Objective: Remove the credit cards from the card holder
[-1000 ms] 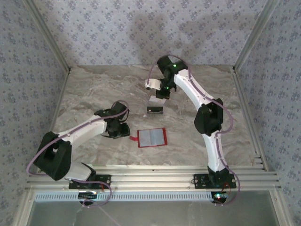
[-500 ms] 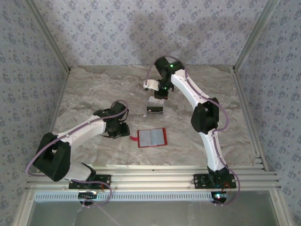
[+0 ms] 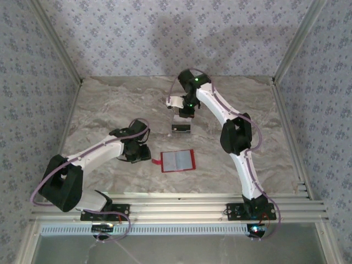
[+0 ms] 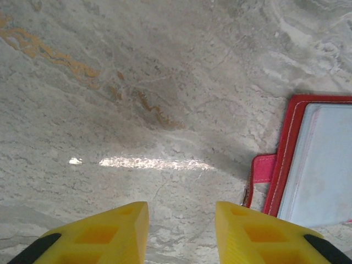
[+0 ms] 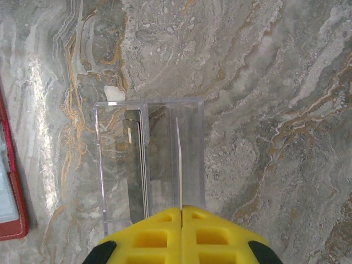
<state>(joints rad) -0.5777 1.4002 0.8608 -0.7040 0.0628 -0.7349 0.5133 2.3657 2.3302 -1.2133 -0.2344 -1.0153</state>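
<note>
The red card holder [image 3: 177,160] lies open and flat on the marble table, its greyish clear pockets facing up; its left edge and pink tab [image 4: 262,170] show in the left wrist view. My left gripper [image 4: 181,220] hovers open just left of the tab with nothing between its fingers. Near the back of the table, my right gripper [image 5: 181,209] is shut on one thin credit card [image 5: 178,159], seen edge-on and held above a clear plastic box. In the top view this card [image 3: 175,101] looks whitish. More cards [image 5: 136,165] stand inside that box.
The clear plastic box [image 5: 192,148] sits on the table behind the card holder, also seen from above [image 3: 180,122]. The card holder's red edge [image 5: 10,192] shows at the left of the right wrist view. Patterned walls and metal rails enclose the table.
My right arm has moved slightly down with the card still pinched. The left arm and the card holder have not moved.
</note>
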